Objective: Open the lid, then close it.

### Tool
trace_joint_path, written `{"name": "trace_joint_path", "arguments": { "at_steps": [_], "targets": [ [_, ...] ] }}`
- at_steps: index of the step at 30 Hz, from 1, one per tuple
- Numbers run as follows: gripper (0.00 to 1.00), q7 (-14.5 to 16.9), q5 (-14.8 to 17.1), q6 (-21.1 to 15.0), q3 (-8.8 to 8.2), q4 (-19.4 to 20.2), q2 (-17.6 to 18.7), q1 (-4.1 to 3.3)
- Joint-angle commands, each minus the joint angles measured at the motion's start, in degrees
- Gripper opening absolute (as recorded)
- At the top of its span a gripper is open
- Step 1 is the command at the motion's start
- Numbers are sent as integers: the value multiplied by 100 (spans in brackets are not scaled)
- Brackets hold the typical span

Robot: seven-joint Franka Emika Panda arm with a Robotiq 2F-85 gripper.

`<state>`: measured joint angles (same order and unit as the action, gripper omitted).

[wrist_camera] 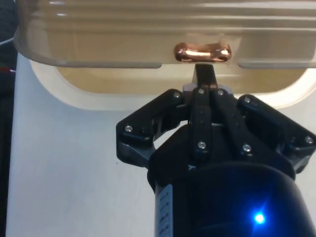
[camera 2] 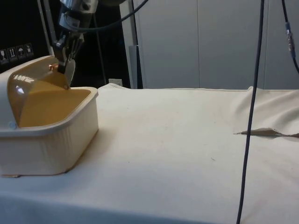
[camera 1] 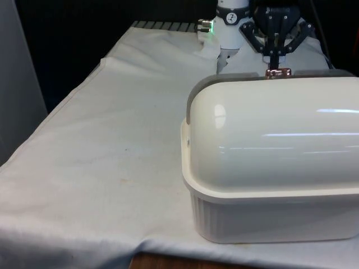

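Claw hangs over the bread box on the robot's side, and its two fingers are pressed together, with nothing between them. Their tips are just under the copper knob on the edge of the rolling lid, touching it or very nearly; the wrist view does not allow to say which. In the side view the lid is rolled up and back, so the inside of the box is open below the claw, and the knob stands high, just beside the fingertips.

It seems the lid is at or near its open end, so the opening part is probably just being finished. To do it well, the closed fingers should push against the knob and follow the curve of the lid, not a straight line, because the lid turns around its side pivots. The contact is small and the knob is smooth and round, so the tips can slip off; a slow move, with the tips centred on the knob, is safer. The box stands free on the white cloth and may slide if the push goes too much sideways.
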<state>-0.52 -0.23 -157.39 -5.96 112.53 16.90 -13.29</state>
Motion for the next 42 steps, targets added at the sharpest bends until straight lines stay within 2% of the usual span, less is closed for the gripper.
{"name": "trace_joint_path", "arguments": {
  "at_steps": [1,3,11,12,13,19,20,21,28,29,30,42],
  "targets": [
    [0,-57,-40,-11,-34,-29,23,-17],
    [0,-11,0,-6,-6,-46,6,0],
    [0,-172,-57,-109,-74,-298,120,-23],
    [0,-92,0,-57,-23,-258,86,0],
    [0,-183,-57,-120,-74,-321,132,-29],
    [0,-258,-57,-189,-92,-498,218,-29],
    [0,-183,0,-143,-34,-458,183,0],
    [0,-269,-57,-195,-97,-521,229,-29],
    [0,-304,-63,-40,-120,-716,223,-34],
    [0,-229,0,-103,-63,-699,235,0],
    [0,-309,-57,0,-120,-745,212,-29],
    [0,-361,-40,619,-120,-1249,160,-17]
  ]
}}
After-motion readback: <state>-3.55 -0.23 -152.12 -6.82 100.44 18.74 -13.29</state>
